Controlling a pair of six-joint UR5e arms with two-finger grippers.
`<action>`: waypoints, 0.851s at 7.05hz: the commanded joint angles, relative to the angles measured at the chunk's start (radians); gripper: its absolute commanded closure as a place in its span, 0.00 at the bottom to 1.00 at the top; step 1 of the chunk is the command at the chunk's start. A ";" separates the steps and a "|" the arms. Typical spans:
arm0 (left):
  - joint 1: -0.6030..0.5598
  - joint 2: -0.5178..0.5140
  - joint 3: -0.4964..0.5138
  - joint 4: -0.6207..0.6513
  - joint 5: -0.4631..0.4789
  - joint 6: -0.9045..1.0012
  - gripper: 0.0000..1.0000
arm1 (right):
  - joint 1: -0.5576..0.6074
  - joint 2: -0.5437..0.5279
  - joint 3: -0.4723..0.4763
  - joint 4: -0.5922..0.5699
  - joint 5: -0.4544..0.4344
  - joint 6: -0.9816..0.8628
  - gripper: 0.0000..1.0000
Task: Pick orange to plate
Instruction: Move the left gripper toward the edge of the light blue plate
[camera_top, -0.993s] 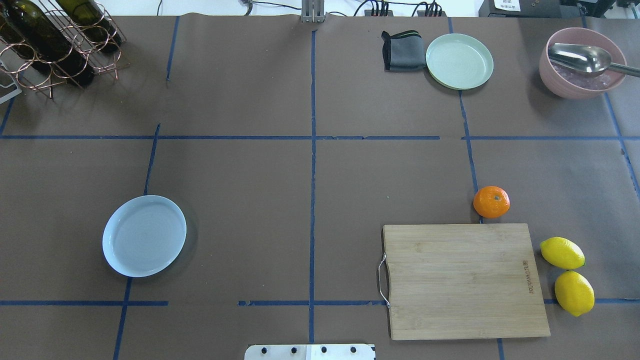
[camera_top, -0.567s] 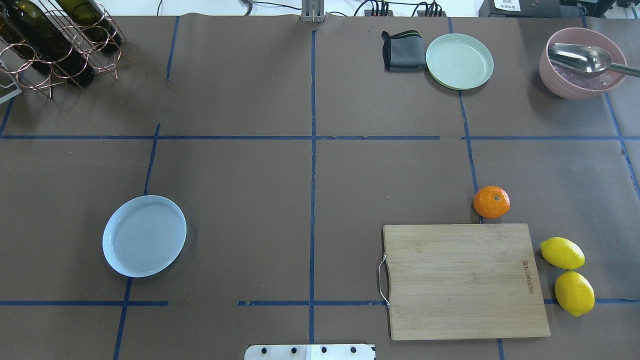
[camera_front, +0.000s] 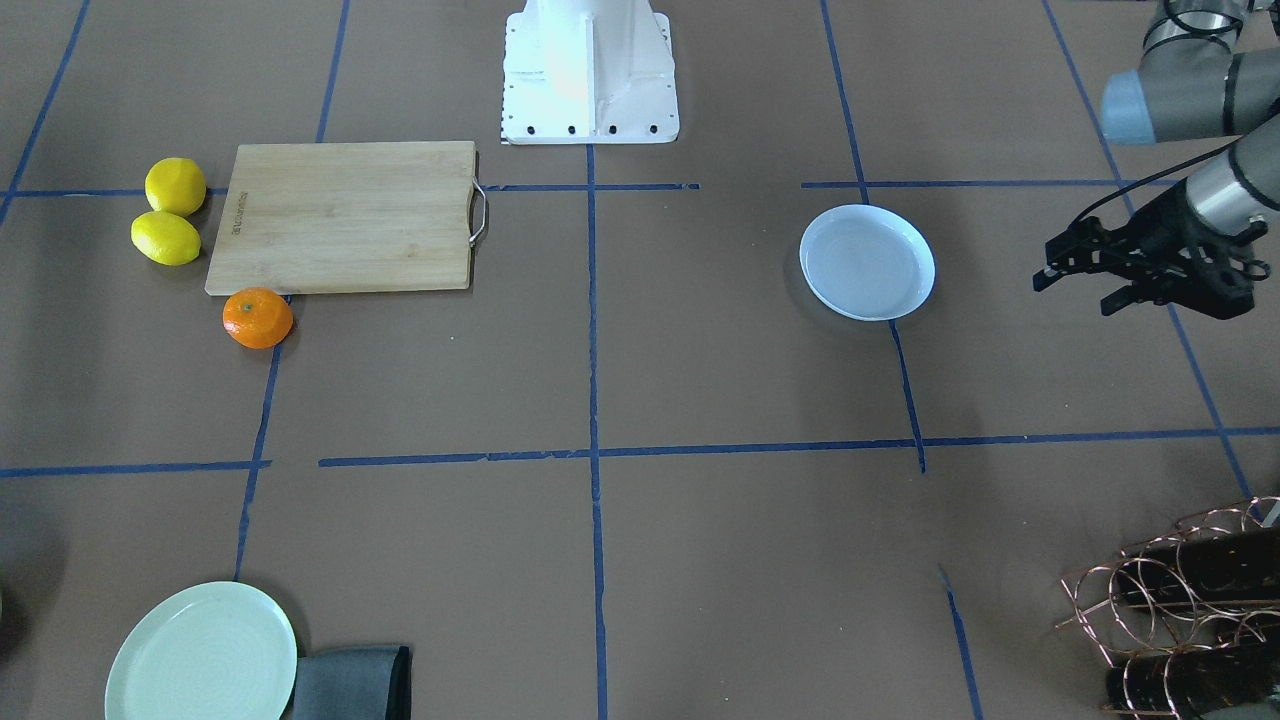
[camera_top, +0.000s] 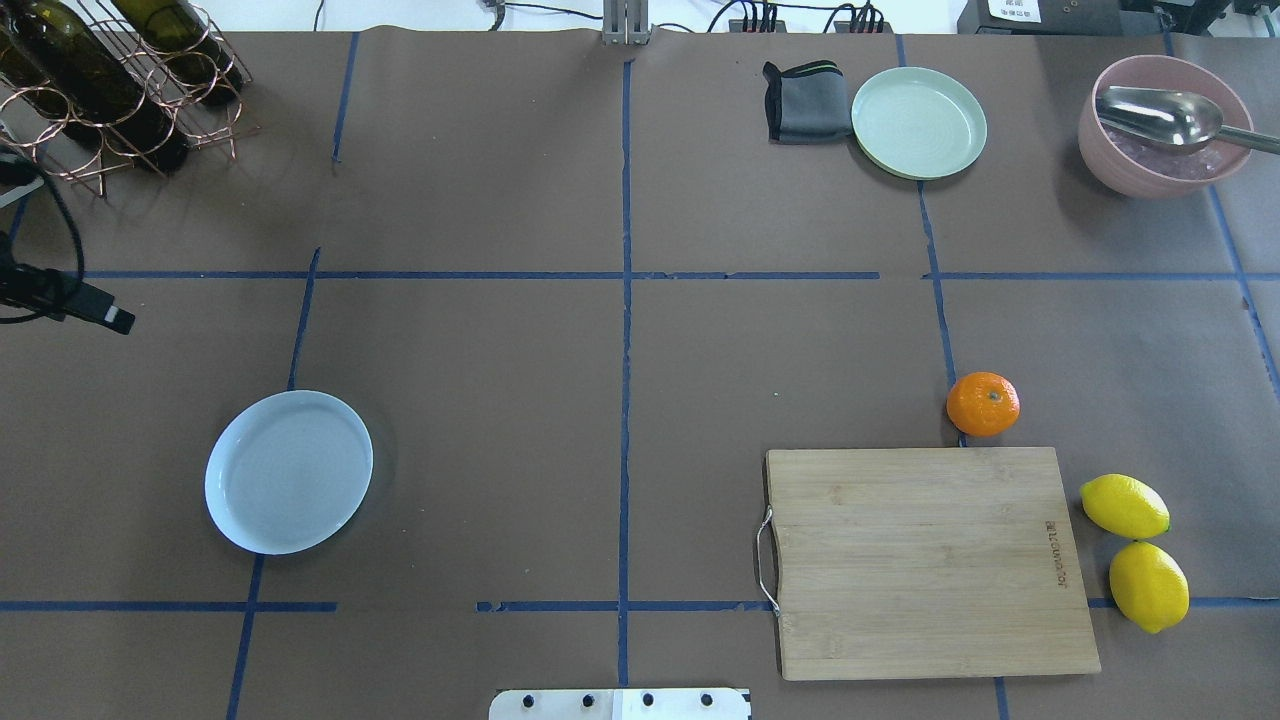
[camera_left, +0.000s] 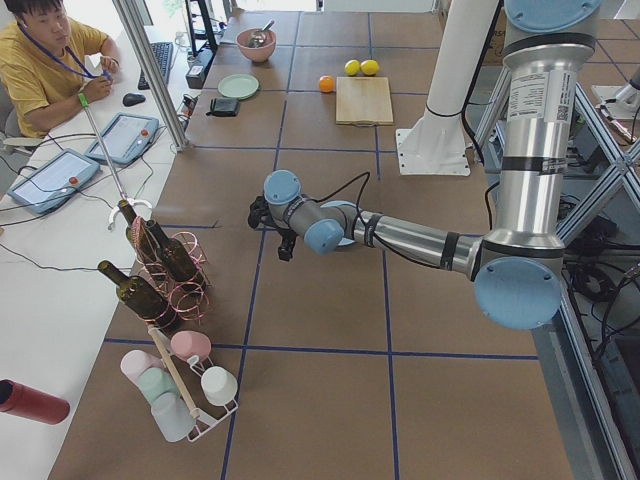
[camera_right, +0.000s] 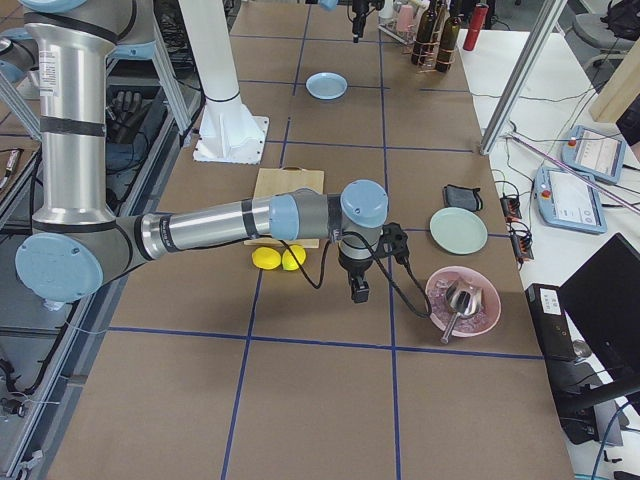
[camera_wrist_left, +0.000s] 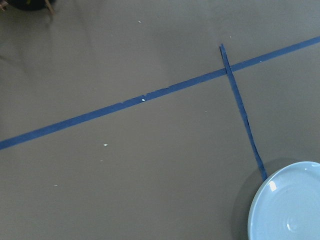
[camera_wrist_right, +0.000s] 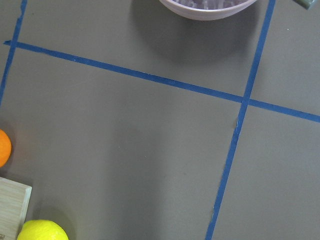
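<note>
The left gripper (camera_front: 1078, 288) hangs above the table (camera_top: 500, 400) at its left edge, jaws spread apart and holding nothing, touching nothing. The right gripper (camera_right: 357, 292) shows only in the right side view, pointing down between the lemons (camera_right: 278, 258) and the pink bowl (camera_right: 462, 300); its jaws are spread wide.

The orange (camera_top: 983, 404) sits on a blue tape line just beside the far edge of the cutting board (camera_top: 930, 560). The plate (camera_top: 288, 472) lies well apart from it in the left half, with bare brown paper between them.

The overhead view cuts off all but a dark tip of the left gripper. The right wrist view clips the orange at its left edge, and the left wrist view clips the plate at its lower right corner.
</note>
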 joint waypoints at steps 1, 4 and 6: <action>0.140 -0.005 0.003 -0.098 0.162 -0.240 0.04 | -0.010 0.000 -0.001 0.000 -0.004 0.001 0.00; 0.229 0.004 -0.008 -0.098 0.185 -0.265 0.04 | -0.008 -0.001 0.002 0.000 0.001 0.010 0.00; 0.295 0.023 -0.005 -0.098 0.226 -0.293 0.06 | -0.010 -0.001 0.002 -0.001 0.004 0.010 0.00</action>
